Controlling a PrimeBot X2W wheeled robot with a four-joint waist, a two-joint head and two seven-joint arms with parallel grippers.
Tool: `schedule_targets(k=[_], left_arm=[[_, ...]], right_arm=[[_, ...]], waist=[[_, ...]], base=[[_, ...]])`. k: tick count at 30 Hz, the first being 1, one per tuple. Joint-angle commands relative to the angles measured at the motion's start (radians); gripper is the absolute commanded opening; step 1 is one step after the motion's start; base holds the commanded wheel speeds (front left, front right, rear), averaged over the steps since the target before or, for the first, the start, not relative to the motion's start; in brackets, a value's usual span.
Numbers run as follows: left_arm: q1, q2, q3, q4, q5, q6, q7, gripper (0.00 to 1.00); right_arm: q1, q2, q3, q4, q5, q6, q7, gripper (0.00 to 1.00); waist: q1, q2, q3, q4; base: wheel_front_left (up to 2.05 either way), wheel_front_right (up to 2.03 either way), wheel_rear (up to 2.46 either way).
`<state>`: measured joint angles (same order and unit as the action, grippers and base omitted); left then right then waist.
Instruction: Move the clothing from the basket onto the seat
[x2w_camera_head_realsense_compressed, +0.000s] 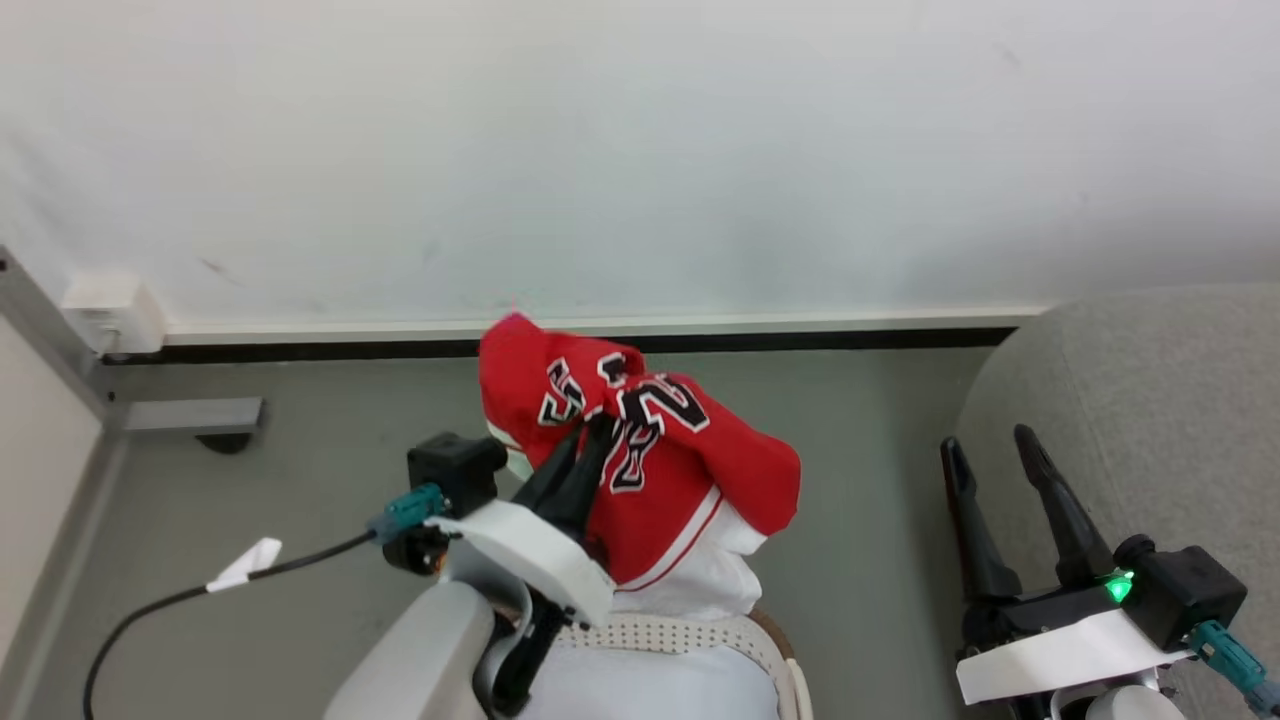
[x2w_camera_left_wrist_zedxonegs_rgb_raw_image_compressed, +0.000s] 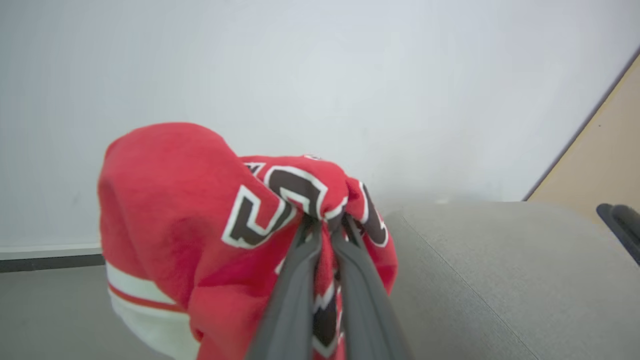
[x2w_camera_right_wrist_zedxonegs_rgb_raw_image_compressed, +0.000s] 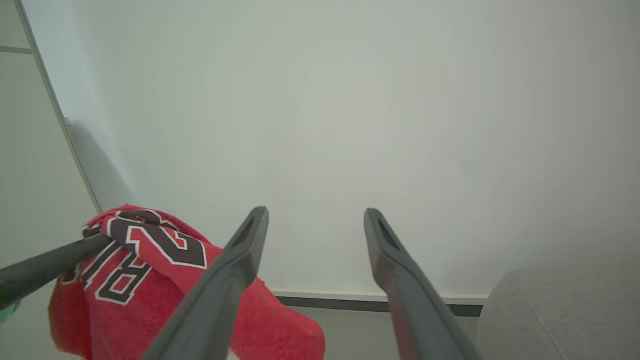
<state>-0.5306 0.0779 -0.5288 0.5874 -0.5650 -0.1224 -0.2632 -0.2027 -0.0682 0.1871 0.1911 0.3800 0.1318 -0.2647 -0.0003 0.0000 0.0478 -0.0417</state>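
One jersey (x2w_camera_head_realsense_compressed: 680, 470), pinched by the left gripper (x2w_camera_head_realsense_compressed: 600, 428), hangs left of the seat (x2w_camera_head_realsense_compressed: 1150, 400); the right gripper (x2w_camera_head_realsense_compressed: 988, 440), fingers spread, is nearer.

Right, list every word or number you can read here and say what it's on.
"2": large black digit outlined in white, on the red jersey, right wrist view.
"R": smaller letter in the same style, below that digit.
Other characters on the jersey are crumpled into folds around the left pincer: unreadable.
Nothing else readable.
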Motion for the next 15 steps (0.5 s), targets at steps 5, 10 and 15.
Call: schedule_targets(k=[5, 10, 15], left_arm=[[-0.013, 0.041, 0.023, -0.144, -0.008, 0.035, 0.028, 0.0], [0.023, 0.071, 0.027, -0.263, -0.01, 0.065, 0.069, 0.0], [0.051, 0.086, 0.024, -0.316, -0.011, 0.083, 0.085, 0.0]], right_arm=[[0.021, -0.002, 0.033, 0.005, 0.02, -0.002, 0.001, 1.0], [0.024, -0.004, 0.059, -0.015, 0.023, -0.002, 0.001, 1.0], [0.025, -0.012, 0.071, -0.022, 0.027, -0.002, 0.001, 1.0]], waist=[[0.0003, 0.0, -0.028, 0.035], [0.0003, 0.0, -0.029, 0.045], [0.0003, 0.0, -0.031, 0.05]], base=[[0.0, 0.0, 0.0], [0.0, 0.0, 0.0], [0.0, 0.0, 0.0]])
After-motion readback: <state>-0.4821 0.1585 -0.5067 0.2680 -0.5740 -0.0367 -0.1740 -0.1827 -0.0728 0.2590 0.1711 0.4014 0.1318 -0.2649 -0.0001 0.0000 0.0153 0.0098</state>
